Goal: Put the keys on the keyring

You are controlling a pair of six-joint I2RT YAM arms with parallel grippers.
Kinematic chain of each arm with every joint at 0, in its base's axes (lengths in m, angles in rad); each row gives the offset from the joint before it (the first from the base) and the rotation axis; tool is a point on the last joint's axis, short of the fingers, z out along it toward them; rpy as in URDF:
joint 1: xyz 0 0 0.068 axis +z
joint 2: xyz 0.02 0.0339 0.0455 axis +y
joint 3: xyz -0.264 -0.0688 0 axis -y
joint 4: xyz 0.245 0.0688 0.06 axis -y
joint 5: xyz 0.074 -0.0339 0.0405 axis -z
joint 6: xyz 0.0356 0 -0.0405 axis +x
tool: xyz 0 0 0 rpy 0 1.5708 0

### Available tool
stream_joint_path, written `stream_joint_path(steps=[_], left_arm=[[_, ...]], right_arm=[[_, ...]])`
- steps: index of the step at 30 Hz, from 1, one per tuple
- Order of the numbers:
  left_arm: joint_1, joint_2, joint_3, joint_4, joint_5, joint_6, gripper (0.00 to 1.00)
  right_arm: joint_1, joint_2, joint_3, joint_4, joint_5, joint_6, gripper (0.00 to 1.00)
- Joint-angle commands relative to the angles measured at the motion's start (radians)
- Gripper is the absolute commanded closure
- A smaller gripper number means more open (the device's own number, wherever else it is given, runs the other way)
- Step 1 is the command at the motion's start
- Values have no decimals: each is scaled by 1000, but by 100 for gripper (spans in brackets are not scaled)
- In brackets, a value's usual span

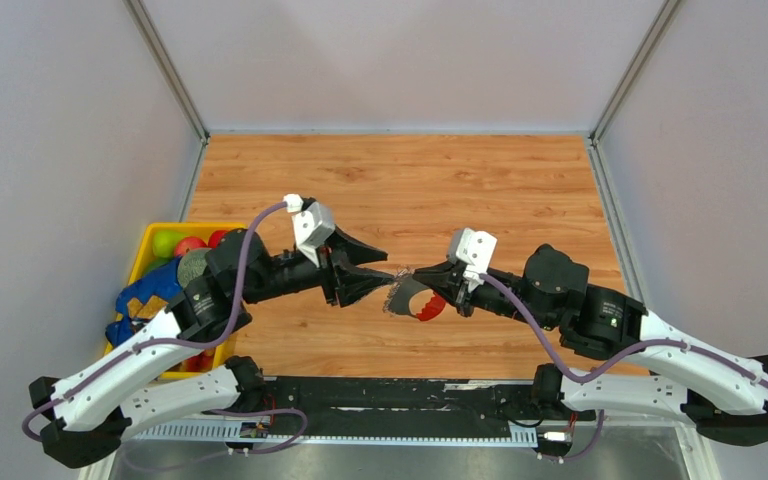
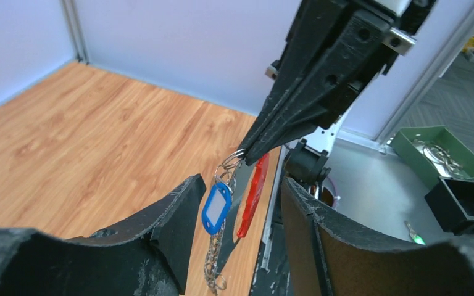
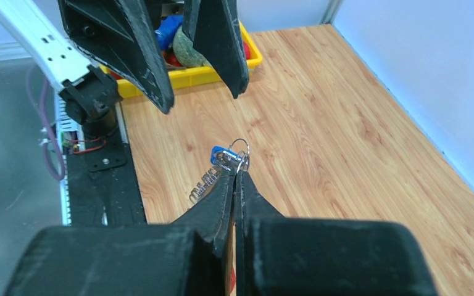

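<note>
Top view: right gripper pinched shut on the keyring, red loop and grey piece hanging under its tips above the table; left gripper facing it tip to tip, jaws wide; yellow bin at far left. Left wrist: wide-set fingers either side of the keys, blue tag and chain dangling just beside the red loop, all hung from the closed right tips. Right wrist: fingers pressed together, wire ring and tag poking out beyond them, left jaws spread ahead.
</note>
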Motion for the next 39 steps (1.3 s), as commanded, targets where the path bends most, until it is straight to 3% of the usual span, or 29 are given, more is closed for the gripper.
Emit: stream_joint_path(steps=[1, 11, 21, 25, 29, 31, 39], left_arm=[[4, -49, -31, 90, 86, 22, 39], [4, -97, -61, 205, 152, 14, 35], [3, -93, -59, 277, 257, -63, 36], [4, -83, -54, 273, 273, -83, 43], [2, -60, -42, 252, 293, -96, 70], [3, -50, -34, 242, 298, -100, 76], [3, 0, -23, 200, 279, -96, 88]], right_arm=[[7, -12, 75, 42, -101, 28, 100], [6, 31, 147, 6, -248, 65, 100], [6, 34, 142, 6, -236, 86, 100], [6, 34, 140, 6, -222, 95, 100], [6, 35, 142, 7, -218, 100, 100], [6, 35, 142, 6, -219, 101, 100], [7, 25, 136, 5, -216, 103, 100]])
